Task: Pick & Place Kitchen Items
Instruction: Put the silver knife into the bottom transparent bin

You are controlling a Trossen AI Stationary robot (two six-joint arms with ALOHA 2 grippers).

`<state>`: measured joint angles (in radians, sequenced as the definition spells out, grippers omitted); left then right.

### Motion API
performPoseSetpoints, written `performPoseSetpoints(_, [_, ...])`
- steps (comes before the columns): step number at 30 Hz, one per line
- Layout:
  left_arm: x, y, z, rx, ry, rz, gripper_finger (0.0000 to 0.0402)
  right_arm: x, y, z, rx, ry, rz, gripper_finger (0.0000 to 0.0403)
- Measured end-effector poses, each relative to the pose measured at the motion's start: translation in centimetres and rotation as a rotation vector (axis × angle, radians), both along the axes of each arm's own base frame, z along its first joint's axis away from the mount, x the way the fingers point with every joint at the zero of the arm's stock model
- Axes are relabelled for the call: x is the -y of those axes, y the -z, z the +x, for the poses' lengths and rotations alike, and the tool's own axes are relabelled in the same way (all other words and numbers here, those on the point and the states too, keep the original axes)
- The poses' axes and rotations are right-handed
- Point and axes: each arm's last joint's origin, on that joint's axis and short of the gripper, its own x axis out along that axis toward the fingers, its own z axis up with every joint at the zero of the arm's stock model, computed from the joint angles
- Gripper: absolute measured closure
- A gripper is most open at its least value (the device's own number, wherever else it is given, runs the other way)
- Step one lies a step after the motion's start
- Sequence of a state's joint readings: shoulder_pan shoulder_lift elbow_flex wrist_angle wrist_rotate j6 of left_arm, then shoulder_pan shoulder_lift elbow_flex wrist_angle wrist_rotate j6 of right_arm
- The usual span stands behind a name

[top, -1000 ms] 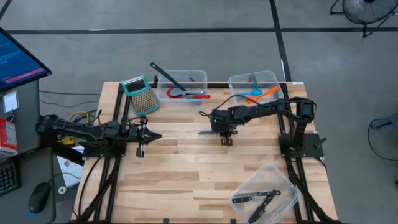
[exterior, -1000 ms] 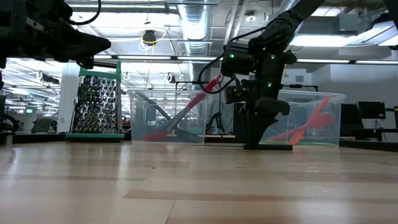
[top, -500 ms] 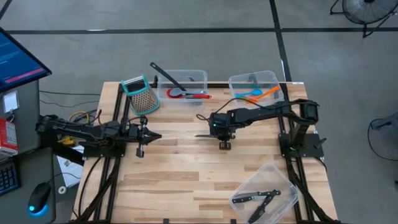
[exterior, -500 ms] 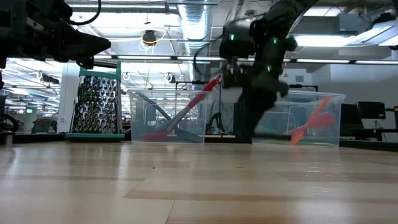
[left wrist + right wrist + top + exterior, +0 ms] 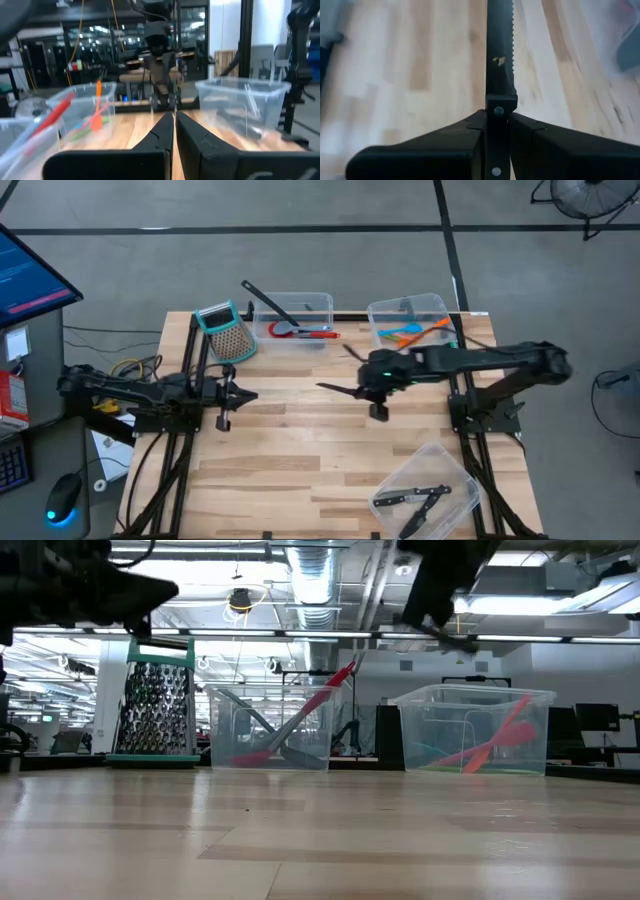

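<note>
The knife (image 5: 499, 60) has been lifted off the table (image 5: 300, 460) and is clamped in the right gripper (image 5: 375, 388) (left gripper (image 5: 236, 396) idle, fingers together); placement remains.

the low view's top edge cuts off part of the right arm, but its gripper fingers still show there. the serrated knife (image 5: 498, 55) runs past the right wrist view's top edge, tip unseen.

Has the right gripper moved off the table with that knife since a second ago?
Yes. The right gripper, shut on the knife, has lifted off the tabletop and now sits above the clear bin in the low view, shifted slightly right overhead.
</note>
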<state>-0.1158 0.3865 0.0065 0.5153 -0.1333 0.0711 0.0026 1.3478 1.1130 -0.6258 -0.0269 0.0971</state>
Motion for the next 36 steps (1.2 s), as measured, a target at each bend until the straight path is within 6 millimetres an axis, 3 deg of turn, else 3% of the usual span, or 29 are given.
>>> performPoseSetpoints(5, [0.0, -0.7, -0.2, 0.077, -0.001, -0.005, 0.0398, -2.1, -4.0, -3.5, 0.152, 0.012, 0.109, 0.0368])
performPoseSetpoints(10, [0.1, -0.9, -0.2, 0.090, 0.045, -0.006, 0.0398, -4.2, -5.9, -6.5, 0.204, -0.019, 0.217, 0.0368])
performPoseSetpoints(18, [0.2, -0.9, -0.3, 0.093, 0.093, -0.027, 0.0398, -7.6, -4.7, -9.9, -0.102, -0.008, 0.421, 0.0368])
performPoseSetpoints(28, [0.2, -1.0, -0.3, 0.102, 0.096, -0.045, 0.0398, -11.3, -4.6, -12.4, -0.366, -0.001, 0.682, 0.0368])
performPoseSetpoints(36, [0.2, -1.0, -0.3, 0.103, 0.090, -0.038, 0.0398, -13.5, -3.3, -14.2, -0.708, -0.004, 0.717, 0.0368])
